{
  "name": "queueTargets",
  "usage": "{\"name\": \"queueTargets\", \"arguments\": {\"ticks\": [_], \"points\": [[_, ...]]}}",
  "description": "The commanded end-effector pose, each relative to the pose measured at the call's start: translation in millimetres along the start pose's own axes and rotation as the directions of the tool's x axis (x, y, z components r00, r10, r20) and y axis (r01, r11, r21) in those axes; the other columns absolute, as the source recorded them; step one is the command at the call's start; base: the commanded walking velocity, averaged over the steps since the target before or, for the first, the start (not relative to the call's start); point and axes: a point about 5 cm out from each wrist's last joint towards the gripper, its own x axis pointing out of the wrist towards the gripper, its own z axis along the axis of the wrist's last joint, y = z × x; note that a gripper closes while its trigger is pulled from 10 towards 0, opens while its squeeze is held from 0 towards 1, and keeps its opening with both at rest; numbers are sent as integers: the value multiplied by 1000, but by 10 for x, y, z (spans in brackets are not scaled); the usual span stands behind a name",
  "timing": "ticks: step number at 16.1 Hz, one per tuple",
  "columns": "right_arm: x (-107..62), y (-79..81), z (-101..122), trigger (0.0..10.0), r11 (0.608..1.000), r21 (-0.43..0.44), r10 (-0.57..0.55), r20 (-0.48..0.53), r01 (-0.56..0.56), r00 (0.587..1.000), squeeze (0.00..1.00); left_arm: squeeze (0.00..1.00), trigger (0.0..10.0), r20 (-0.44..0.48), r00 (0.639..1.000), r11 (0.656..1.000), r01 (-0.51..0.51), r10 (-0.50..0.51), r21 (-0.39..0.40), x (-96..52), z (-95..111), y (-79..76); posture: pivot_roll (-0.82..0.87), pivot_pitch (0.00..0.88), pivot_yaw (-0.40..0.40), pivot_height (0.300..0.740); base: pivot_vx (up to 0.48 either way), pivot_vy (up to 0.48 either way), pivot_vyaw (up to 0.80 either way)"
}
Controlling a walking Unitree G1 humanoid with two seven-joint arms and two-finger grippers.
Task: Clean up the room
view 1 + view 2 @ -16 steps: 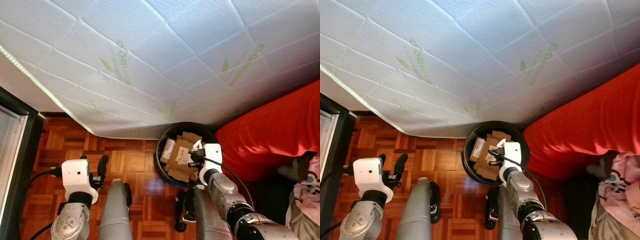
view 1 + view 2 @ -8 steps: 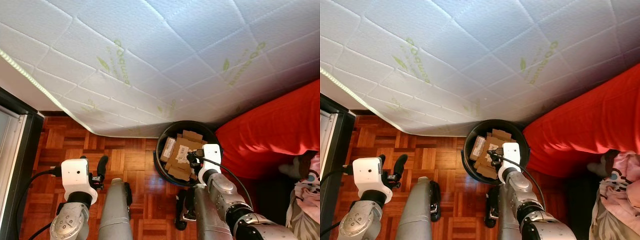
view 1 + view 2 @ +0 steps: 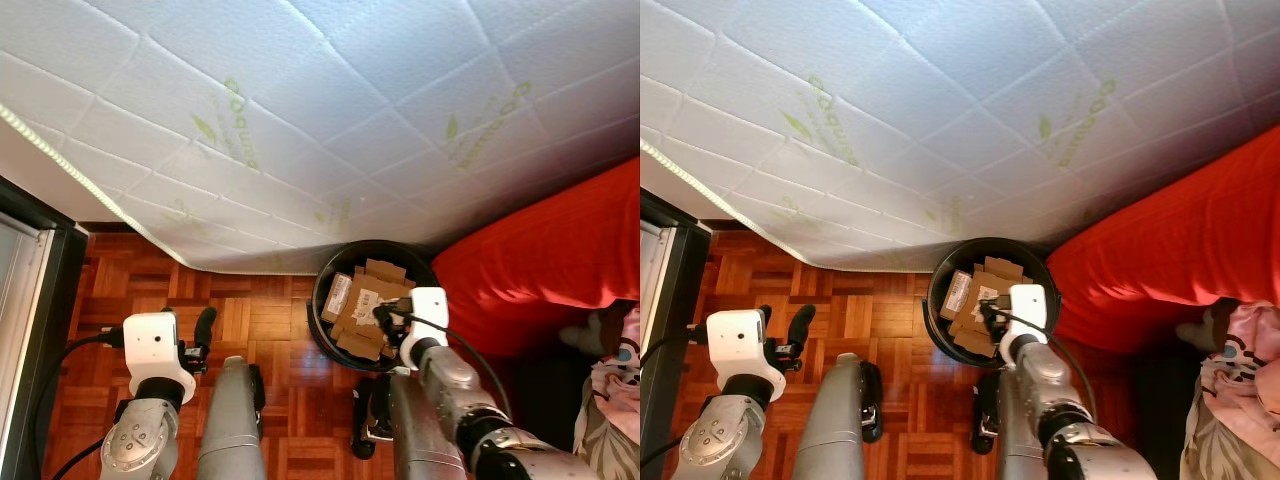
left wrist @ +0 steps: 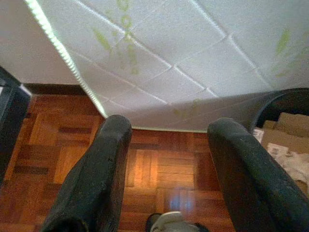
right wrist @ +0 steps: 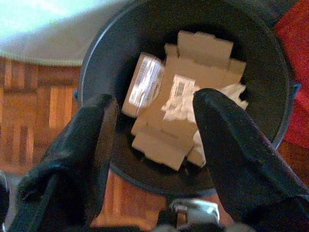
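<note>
Hovering over bin (image 5: 104, 53) w/ cardboard (image 5: 186, 96), right claw (image 5: 154, 130) spread, mattress (image 3: 300, 110) overhanging

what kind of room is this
Probably a bedroom: a white quilted mattress leans above a parquet floor, with red bedding and a black bin of cardboard scraps beside it.

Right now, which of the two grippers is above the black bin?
The right gripper: it hangs open over the black bin of cardboard pieces. The left gripper is open above the parquet floor.
</note>
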Motion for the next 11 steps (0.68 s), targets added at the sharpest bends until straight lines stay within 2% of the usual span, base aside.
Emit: {"name": "queueTargets", "arguments": {"ticks": [1, 2, 3, 6, 7, 9, 11], "points": [[-78, -102, -153, 10000, 998, 52, -34, -25, 35, 999, 0, 0, 10000, -62, 998, 1000, -23, 24, 9, -38, -159, 82, 206, 489, -48, 650, 0, 0, 0], [-101, -159, -164, 10000, 996, 67, -52, -18, 54, 998, 0, 0, 10000, -70, 997, 1000, -26, 27, 13, -9, -202, 99, 199, 466, -48, 660, 0, 0, 0], [-182, -294, -248, 10000, 991, 97, -90, -20, 92, 996, 0, 0, 10000, -86, 996, 999, -32, 34, 18, 61, -292, 140, 183, 408, -44, 680, 0, 0, 0], [-289, -454, -368, 10000, 977, 139, -160, -38, 164, 986, 0, 0, 10000, -119, 992, 999, -37, 40, 30, 178, -443, 194, 161, 319, -35, 715, 0, 0, 0], [-305, -470, -390, 10000, 975, 143, -167, -41, 171, 985, 0, 0, 10000, -125, 991, 999, -34, 38, 30, 192, -461, 195, 159, 310, -34, 720, 0, 0, 0], [-368, -469, -517, 10000, 972, 153, -173, -64, 181, 983, 0, 0, 10000, -154, 988, 999, -25, 28, 24, 304, -590, 198, 148, 227, -21, 740, 0, 0, 0], [-395, -445, -603, 10000, 969, 156, -179, -96, 192, 979, 0, 0, 10000, -203, 979, 1000, -20, 25, 23, 328, -743, 213, 136, 170, -5, 740, 0, 0, 0]]}}
